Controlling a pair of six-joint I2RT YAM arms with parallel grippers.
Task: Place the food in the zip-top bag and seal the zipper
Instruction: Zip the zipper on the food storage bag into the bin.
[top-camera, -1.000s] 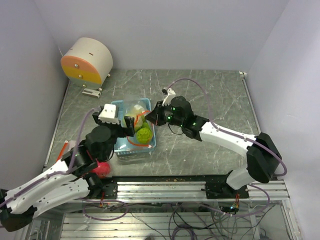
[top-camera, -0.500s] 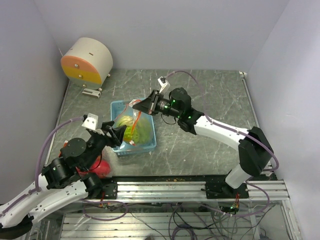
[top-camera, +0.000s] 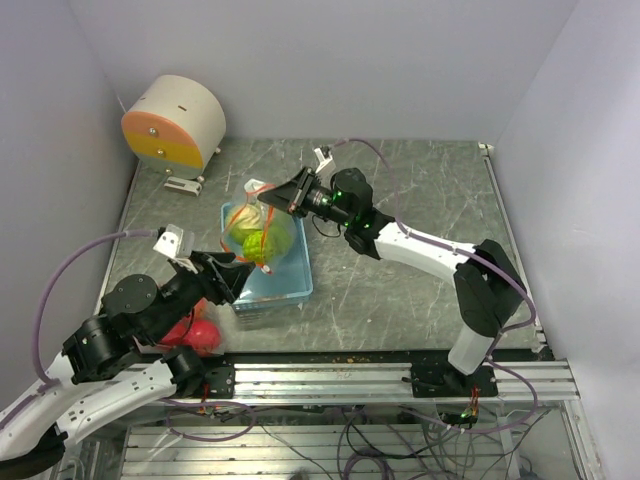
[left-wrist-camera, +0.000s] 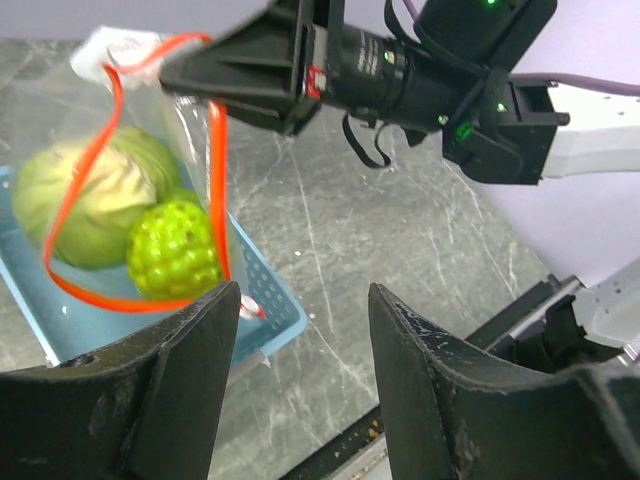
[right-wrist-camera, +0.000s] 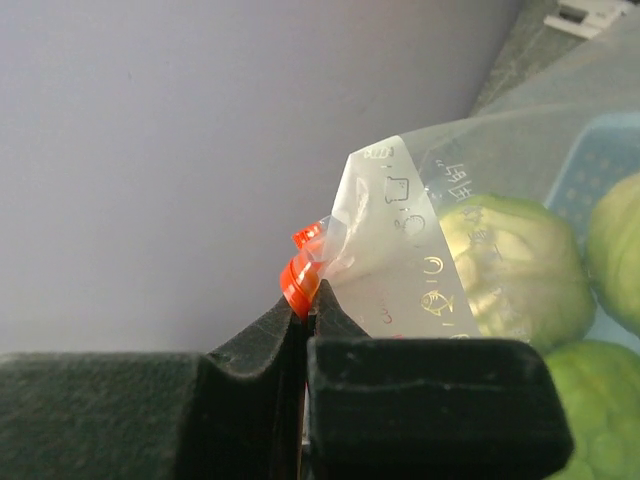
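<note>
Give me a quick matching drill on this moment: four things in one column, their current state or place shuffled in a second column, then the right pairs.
Column 1
1. right gripper
2. left gripper
3. red apple
4. cabbage

Column 2
A. inside the zip-top bag
B. open, holding nothing
C. on the table near its front left edge, outside the bag
D. shut on the corner of the bag's red zipper

Pairs: 1-D, 2-B, 3-C, 4-A

Top view high, rear, facing down; wrist views close; all share bag (top-camera: 258, 222).
</note>
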